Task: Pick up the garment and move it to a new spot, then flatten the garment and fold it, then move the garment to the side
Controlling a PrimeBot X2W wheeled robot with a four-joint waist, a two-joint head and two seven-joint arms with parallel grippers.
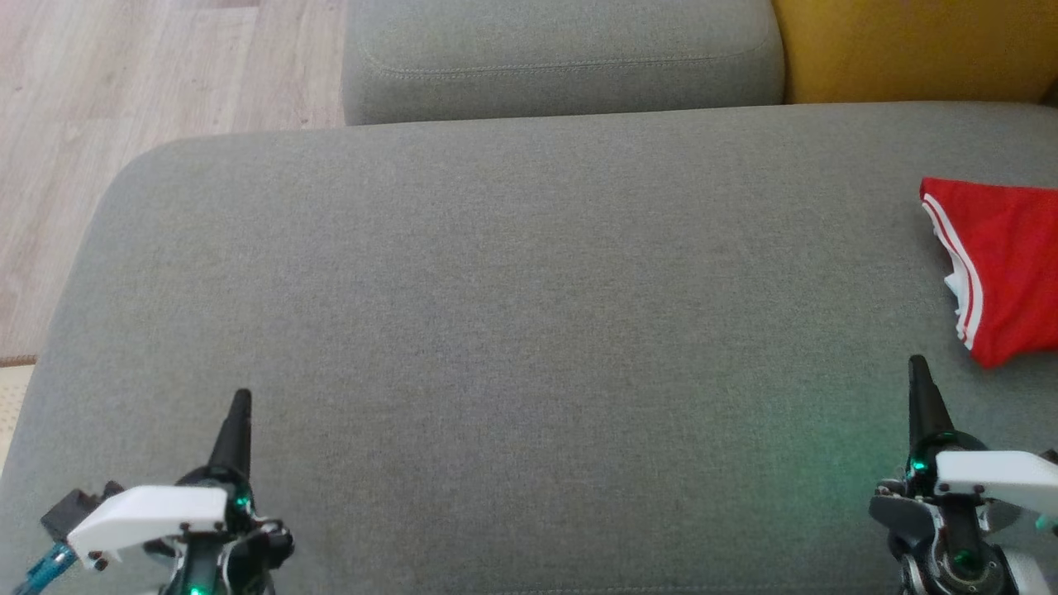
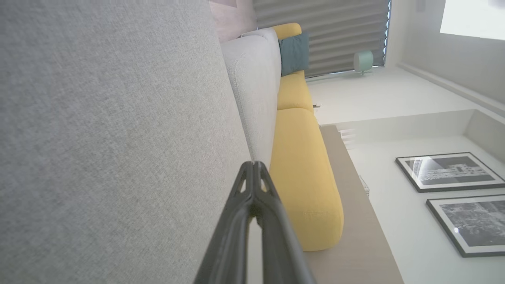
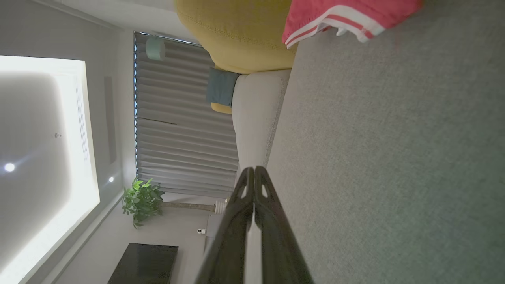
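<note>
Broad grey fabric sofa seat (image 1: 496,330), rounded corners, mostly bare, red garment (image 1: 1004,264) (white stripes along one edge) lying on its right side, cut off by the head view's border

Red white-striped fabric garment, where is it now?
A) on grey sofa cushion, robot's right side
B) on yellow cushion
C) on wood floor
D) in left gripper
A: the red white-striped fabric garment lies on the grey fabric sofa cushion, ahead of the shut right gripper and apart from it.
</note>
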